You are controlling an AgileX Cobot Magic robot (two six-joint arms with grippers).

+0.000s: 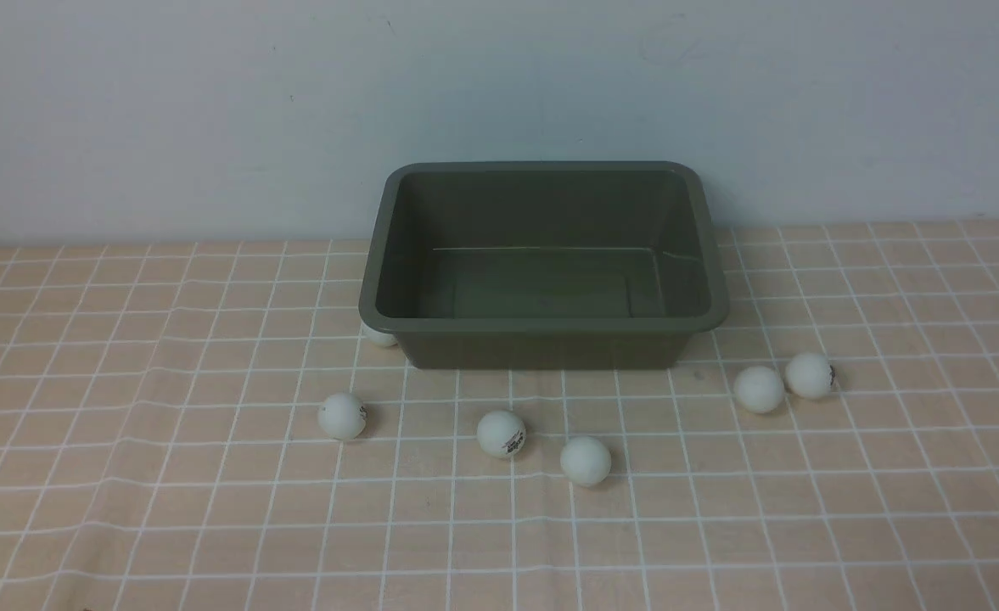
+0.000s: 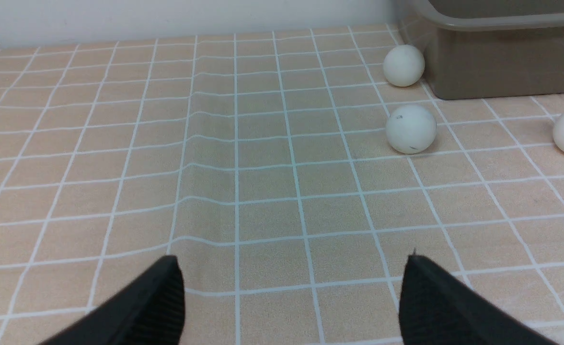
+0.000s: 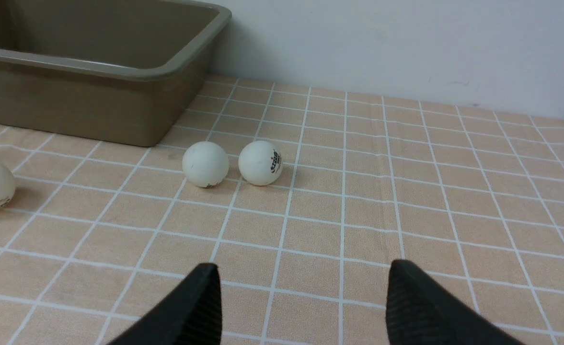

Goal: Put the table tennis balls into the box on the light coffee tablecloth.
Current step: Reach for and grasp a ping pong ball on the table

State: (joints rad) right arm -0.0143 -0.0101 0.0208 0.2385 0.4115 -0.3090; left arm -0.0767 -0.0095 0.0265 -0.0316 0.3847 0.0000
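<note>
You see an olive-green box (image 1: 541, 348), plain all over. The table tennis balls (image 1: 585, 461) are matte white (some carry a small dark printed logo). The tablecloth (image 1: 168, 509) is peach-beige with a thin white grid. Your left claw (image 2: 291, 261) and right claw (image 3: 303, 266) are black, finely ribbed.

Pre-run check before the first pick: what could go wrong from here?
1. The rightmost ball and its neighbour lie close together; jaws closing on one could send the other rolling.
2. The corner ball sits partly under the box rim, at its left front corner; jaws may lack room there.
</note>
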